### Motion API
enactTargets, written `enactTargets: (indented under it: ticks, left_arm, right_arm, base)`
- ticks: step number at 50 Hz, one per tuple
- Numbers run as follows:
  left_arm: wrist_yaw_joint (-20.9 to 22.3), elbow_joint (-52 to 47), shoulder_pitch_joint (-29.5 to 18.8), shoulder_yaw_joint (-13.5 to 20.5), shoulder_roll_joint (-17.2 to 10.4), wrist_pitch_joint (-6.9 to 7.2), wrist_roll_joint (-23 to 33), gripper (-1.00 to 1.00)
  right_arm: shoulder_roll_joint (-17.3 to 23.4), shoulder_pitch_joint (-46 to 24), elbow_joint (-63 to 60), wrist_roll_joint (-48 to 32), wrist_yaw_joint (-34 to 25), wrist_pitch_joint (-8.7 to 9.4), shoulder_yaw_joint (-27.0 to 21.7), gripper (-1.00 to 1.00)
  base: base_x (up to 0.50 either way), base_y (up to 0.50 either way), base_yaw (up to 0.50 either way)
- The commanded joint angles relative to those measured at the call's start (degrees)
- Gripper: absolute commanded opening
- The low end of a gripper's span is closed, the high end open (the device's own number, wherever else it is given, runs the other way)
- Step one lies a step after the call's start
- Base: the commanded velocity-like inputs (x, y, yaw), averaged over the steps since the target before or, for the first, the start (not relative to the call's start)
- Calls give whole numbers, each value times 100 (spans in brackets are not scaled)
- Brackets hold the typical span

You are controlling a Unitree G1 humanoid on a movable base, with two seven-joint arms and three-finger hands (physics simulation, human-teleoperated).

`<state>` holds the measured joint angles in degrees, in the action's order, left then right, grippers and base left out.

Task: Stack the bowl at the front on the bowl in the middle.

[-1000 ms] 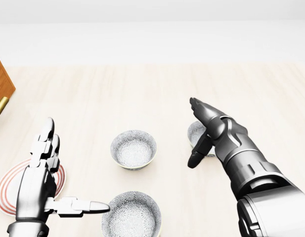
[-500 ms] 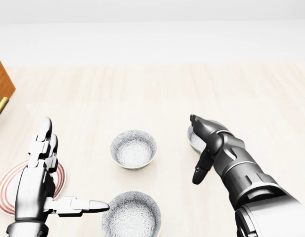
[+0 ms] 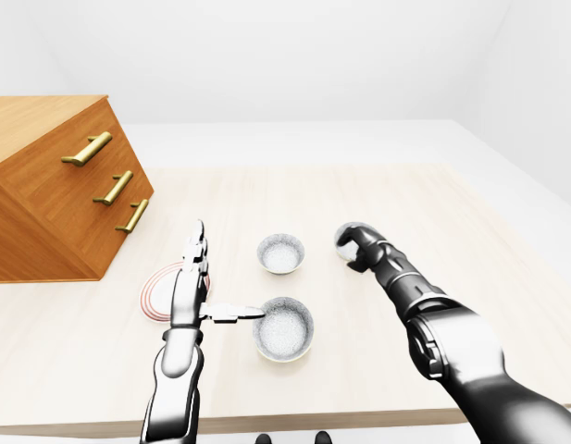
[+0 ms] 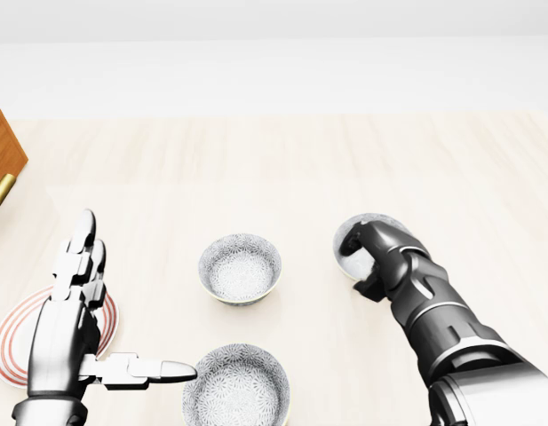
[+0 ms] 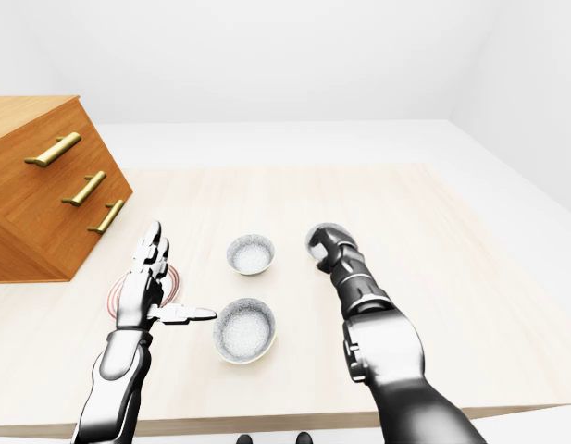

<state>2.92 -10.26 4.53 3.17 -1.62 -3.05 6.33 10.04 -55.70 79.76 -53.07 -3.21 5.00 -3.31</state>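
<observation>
Right hand seemingly around right bowl

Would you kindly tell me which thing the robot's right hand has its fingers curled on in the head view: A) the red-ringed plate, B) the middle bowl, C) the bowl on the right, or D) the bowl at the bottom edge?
C: the right hand curls its fingers over the near rim of the bowl on the right.

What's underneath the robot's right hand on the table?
A patterned bowl: its far rim and part of its inside show. The right hand, closed over the near rim, covers the rest and the table beneath.
</observation>
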Motion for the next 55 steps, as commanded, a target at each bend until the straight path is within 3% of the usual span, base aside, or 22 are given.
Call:
enactTargets:
  ticks: [1, 13, 25, 33, 37, 42, 55]
  left_arm:
    - [75, 21, -12, -7, -14, -52, 7, 100]
    - [149, 51, -26, -6, -19, -130, 4, 100]
    - [102, 43, -24, 2, -19, -147, 102, 100]
    - [-231, 58, -16, 51, 18, -195, 279, 100]
    - [-351, 68, -12, 66, 37, -195, 269, 100]
    - [-417, 92, -17, 59, 24, -195, 260, 100]
    - [-400, 147, -38, 54, -1, -195, 286, 100]
  right_arm:
    - [41, 58, 31, 170, 506, 0, -88, -100]
    - [63, 55, 37, 88, 860, 0, -98, -100]
    - [102, -390, -14, -331, 737, 0, 207, -100]
    - [313, -677, -80, -816, 1594, 0, 383, -100]
    - [311, -718, -151, -712, 2489, 0, 249, -100]
    - [266, -592, -205, -840, 3049, 0, 480, -100]
    - [-3, -264, -229, -946, 3321, 0, 640, -100]
  base:
    - [0, 0, 0]
    - [0, 0, 0]
    - [0, 0, 0]
    - [0, 0, 0]
    - [0, 0, 0]
    - [0, 0, 0]
    - [0, 0, 0]
